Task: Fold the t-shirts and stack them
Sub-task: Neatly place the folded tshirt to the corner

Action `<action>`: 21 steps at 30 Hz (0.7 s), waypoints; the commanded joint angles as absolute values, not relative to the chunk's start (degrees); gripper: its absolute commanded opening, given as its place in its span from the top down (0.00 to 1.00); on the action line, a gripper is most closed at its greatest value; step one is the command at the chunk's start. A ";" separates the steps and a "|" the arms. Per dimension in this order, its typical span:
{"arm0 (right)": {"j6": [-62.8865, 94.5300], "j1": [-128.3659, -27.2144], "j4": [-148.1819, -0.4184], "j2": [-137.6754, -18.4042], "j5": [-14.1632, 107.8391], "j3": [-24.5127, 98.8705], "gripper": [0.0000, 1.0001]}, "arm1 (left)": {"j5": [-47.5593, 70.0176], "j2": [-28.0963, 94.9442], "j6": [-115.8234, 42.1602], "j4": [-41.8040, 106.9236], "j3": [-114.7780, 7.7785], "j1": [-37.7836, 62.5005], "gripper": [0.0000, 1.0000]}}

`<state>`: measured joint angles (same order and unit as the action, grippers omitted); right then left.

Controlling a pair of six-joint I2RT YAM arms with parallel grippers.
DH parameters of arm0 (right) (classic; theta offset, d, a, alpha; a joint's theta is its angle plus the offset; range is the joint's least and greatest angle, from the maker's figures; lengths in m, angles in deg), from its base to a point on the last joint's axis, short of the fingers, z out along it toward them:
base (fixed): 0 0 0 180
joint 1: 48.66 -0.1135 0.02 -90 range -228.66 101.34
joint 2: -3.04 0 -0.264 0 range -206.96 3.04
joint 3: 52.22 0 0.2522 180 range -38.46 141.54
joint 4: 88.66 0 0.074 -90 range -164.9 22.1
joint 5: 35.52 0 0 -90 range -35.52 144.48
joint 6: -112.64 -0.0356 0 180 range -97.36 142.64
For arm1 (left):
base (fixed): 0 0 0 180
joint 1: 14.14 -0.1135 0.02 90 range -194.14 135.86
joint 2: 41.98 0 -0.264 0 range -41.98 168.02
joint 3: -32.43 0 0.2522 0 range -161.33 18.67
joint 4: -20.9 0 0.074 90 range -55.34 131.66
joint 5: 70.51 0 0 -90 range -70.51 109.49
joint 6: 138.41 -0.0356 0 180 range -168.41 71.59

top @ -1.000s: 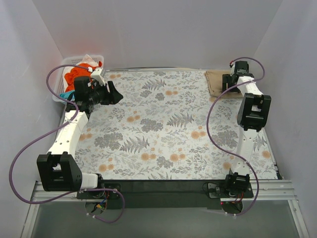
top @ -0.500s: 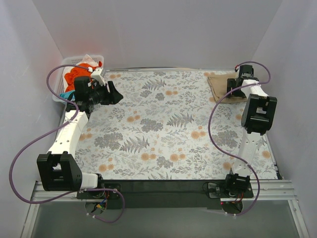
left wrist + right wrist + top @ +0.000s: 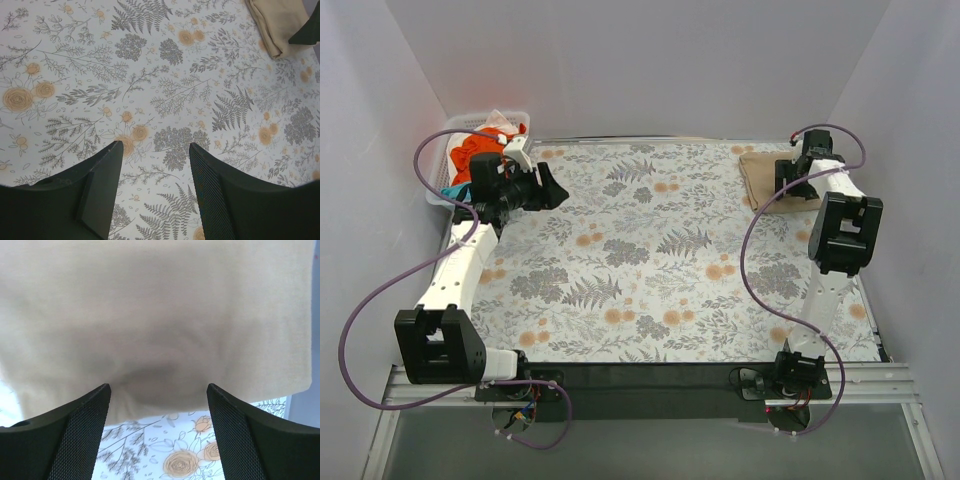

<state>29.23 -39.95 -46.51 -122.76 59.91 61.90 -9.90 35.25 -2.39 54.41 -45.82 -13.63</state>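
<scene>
A folded tan t-shirt (image 3: 764,178) lies at the back right corner of the table; it fills the right wrist view (image 3: 160,315) and shows far off in the left wrist view (image 3: 277,22). My right gripper (image 3: 792,178) hovers just over its near edge, open and empty (image 3: 159,405). A bright orange t-shirt (image 3: 472,152) with teal (image 3: 452,190) and white (image 3: 503,118) pieces is bunched in the basket at the back left. My left gripper (image 3: 552,190) is open and empty above the table cover (image 3: 155,147), beside the basket.
The white lattice basket (image 3: 443,170) stands at the back left corner. The floral table cover (image 3: 650,260) spans the table. White walls close in the left, back and right. Purple cables loop from both arms.
My right gripper has moved a little toward the front along the tan t-shirt, which shifted slightly that way with it. The left arm has barely moved.
</scene>
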 commanded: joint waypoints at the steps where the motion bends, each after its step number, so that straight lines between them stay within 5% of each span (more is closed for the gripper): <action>1: 33.35 -41.98 -44.40 -117.20 55.89 65.25 0.29 | -10.92 34.31 -2.80 55.23 -48.92 -13.79 0.48; 21: 34.24 -51.21 -44.49 -130.02 58.70 77.46 0.35 | -11.09 35.54 -3.15 56.55 -51.56 -13.70 0.48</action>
<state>35.91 -49.99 -44.63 -128.26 57.68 73.51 -10.51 35.64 -2.57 55.83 -49.38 -13.63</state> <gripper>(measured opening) 0.658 0.520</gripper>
